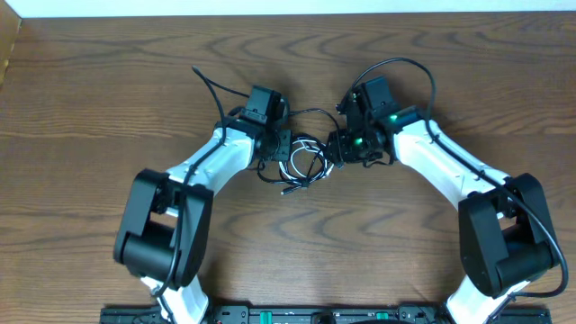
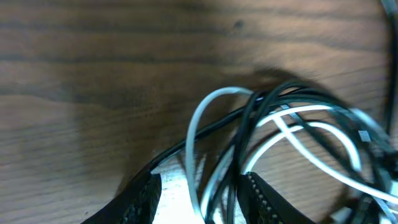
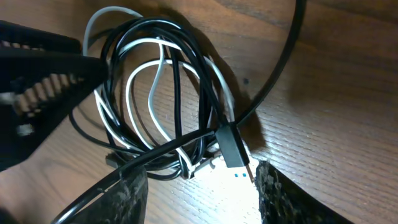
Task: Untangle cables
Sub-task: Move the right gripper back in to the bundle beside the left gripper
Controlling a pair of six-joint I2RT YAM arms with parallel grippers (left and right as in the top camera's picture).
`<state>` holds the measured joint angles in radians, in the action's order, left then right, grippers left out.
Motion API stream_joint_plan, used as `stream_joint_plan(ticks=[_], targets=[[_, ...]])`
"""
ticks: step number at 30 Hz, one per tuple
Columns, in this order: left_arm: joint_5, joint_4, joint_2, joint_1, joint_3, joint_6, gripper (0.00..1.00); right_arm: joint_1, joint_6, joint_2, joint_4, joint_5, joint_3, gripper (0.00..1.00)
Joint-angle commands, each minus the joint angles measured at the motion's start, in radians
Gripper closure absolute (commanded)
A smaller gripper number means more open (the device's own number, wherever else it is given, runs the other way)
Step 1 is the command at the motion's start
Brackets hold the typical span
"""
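Flanking the tangle on the bench [image 1: 90, 108], left jaws and right jaws both apart astride black cable [image 3: 176, 99] and white cable [image 2: 224, 92] strands, seemingly for opposing pulls.

Cables [image 1: 304, 163] on table [image 1: 90, 90] between left arm [image 1: 214, 158], right arm [image 1: 434, 158]

The desk [image 1: 90, 108] has a dark brown wood-grain surface under even lighting. A white strip [image 1: 270, 5] runs along its far edge.
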<state>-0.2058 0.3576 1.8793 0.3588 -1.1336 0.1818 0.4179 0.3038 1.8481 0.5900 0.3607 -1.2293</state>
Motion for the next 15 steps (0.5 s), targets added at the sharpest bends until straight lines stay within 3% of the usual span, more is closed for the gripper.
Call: stream_joint_plan(ticks=[1, 2, 6, 11, 15], targets=[[-0.011, -0.005, 0.058, -0.004, -0.021, -0.016, 0.62, 0.025, 0.015, 0.004, -0.008, -0.095, -0.018, 0.47], [-0.011, -0.008, 0.064, -0.004, -0.021, -0.016, 0.71, 0.028, 0.015, 0.004, -0.013, -0.12, -0.018, 0.47], [-0.012, -0.009, 0.069, -0.004, -0.021, -0.016, 0.91, 0.037, 0.019, 0.004, -0.089, -0.183, -0.014, 0.46], [-0.012, -0.009, 0.069, -0.004, -0.021, -0.016, 0.92, 0.038, 0.044, 0.013, -0.178, -0.182, -0.013, 0.37], [-0.011, -0.008, 0.069, -0.004, -0.021, -0.016, 0.92, 0.042, 0.011, 0.017, -0.101, -0.175, -0.013, 0.32]])
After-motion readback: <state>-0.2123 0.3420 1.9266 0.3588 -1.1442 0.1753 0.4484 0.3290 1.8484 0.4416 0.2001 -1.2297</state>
